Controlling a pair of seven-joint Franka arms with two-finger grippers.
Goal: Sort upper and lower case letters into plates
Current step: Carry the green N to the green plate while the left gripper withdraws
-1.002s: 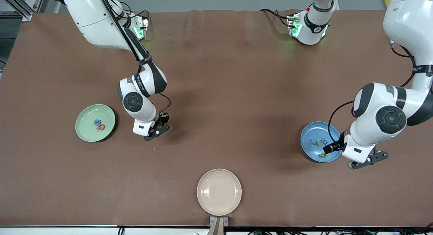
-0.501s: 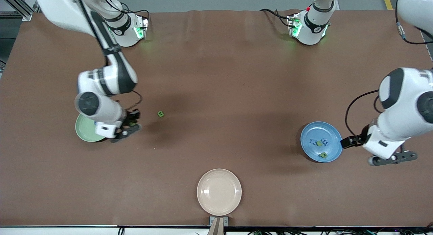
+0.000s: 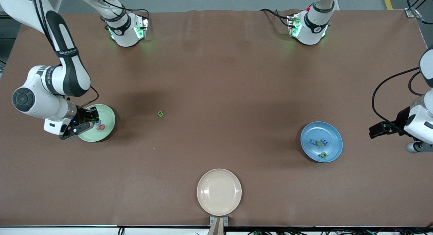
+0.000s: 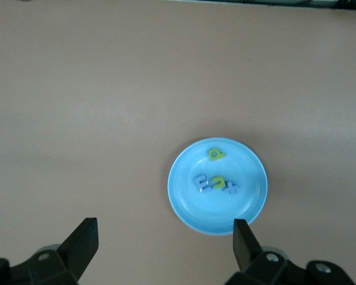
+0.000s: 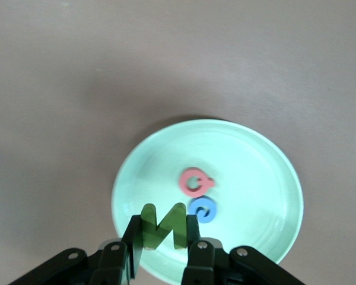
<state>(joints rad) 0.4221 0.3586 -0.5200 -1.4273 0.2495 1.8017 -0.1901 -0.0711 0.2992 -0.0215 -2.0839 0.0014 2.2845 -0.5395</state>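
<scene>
**Green N carried over the mint plate, ready for release**

The placing step is in hand. The right gripper (image 3: 88,120) is shut on a green N (image 5: 163,225), held upright between its fingers, and hangs over the edge of the mint plate (image 3: 107,110). Directly under and just past the gripper, in the plate, a red letter (image 5: 195,181) and a blue letter (image 5: 202,210) lie touching each other. The next move, as judged, calls for the N to be lowered a little toward bare plate beside those two and the jaws to be opened, with care that the piece is not dropped on the rim or onto the letters already there.

The left gripper (image 4: 166,243) is wide open and empty, held over bare worktop (image 3: 236,76) just off the blue plate (image 3: 335,140), toward the left arm's end; this arm is drawing up and away from the plate.

One green letter (image 3: 161,114) lies alone on the worktop, well apart from both grippers, nearer the right one; it looks to be the piece left to sort.

Counted: three plates, namely mint, blue and a cream plate (image 3: 219,191) with nothing in it. Eight letters are made out: two in the mint plate, one in the right gripper, one loose, and four in the blue plate, where a green one (image 4: 215,154) sits apart from a tight cluster (image 4: 215,186) of two blue and one green.
</scene>
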